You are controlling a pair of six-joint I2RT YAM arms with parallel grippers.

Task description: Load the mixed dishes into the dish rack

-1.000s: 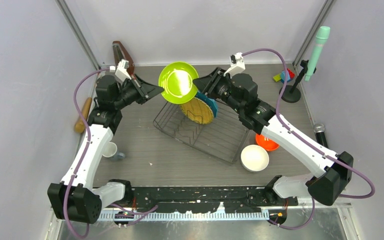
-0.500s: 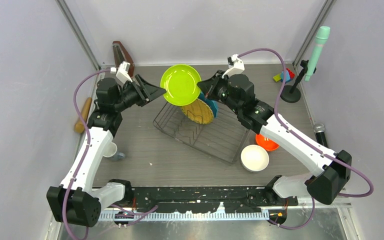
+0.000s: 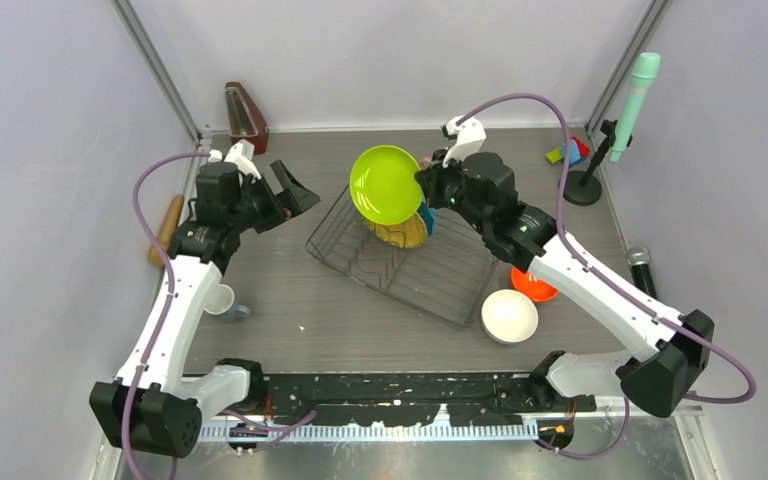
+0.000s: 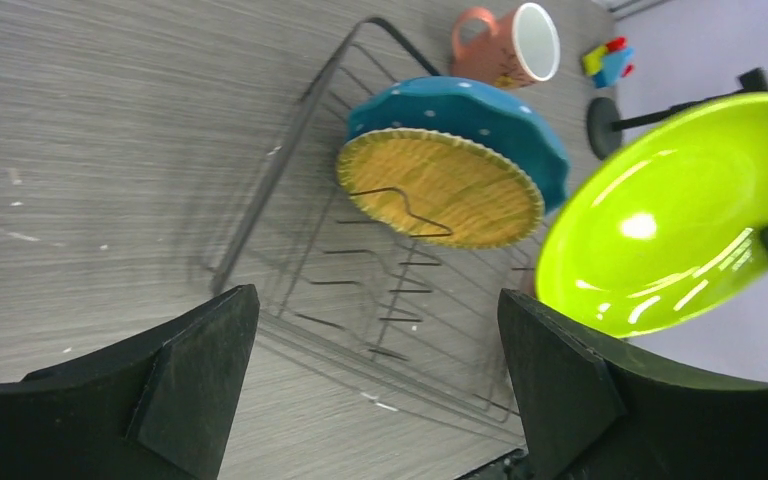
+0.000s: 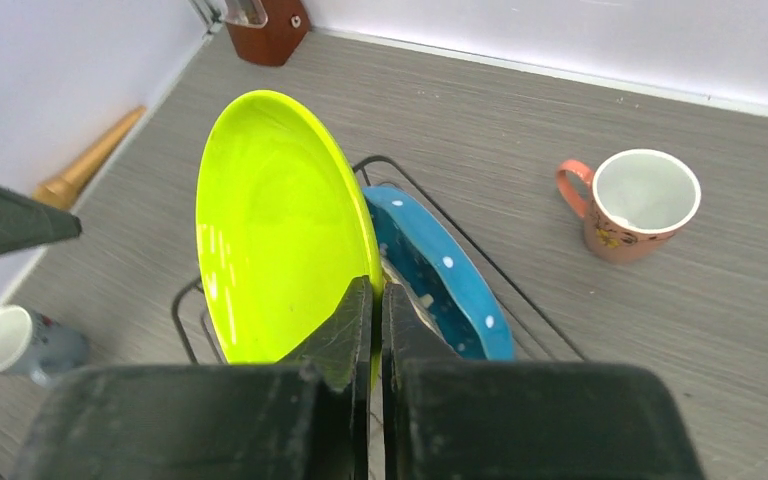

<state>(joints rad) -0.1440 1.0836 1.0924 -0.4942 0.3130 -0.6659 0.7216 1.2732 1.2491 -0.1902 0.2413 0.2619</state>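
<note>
Right, my right gripper (image 5: 374, 296) is clenched on the near rim of the lime green plate (image 5: 270, 225). Both fingers are pressed flat to the edge at bottom centre of the right wrist view, and the plate stands nearly on edge above them. Overhead it hangs in the air at centre frame, over the upper end of the dish rack (image 3: 430, 278), not yet seated in any divider. Just behind it two plates stand in the wires, the yellow-orange woven-look plate (image 4: 440, 185) leaning face-to-back against the blue dotted scalloped plate (image 4: 480, 105). My left gripper (image 4: 378, 350) is spread wide with nothing between its fingers, hovering left of the rack and looking across it. I read this plate as light, stiff and glossy, with highlights running across its face. A rim pinch looks like a slippery hold to me, and the plate could pivot about the fingers if I swing fast. I'd lower it slowly, edge first, into a free divider in front of the woven plate, because a knock could tip the standing pair. Further out, the pink mug (image 5: 635, 205) sits upright on the table at the right of the right wrist view. The small pale grey-blue cup (image 3: 222, 300) is at lower left overhead, and I can't tell whether it is upright or on its side. The white bowl (image 3: 509, 316) and orange bowl (image 3: 535, 287) sit together at the rack's lower right. I'd take those by the rim too.
</note>
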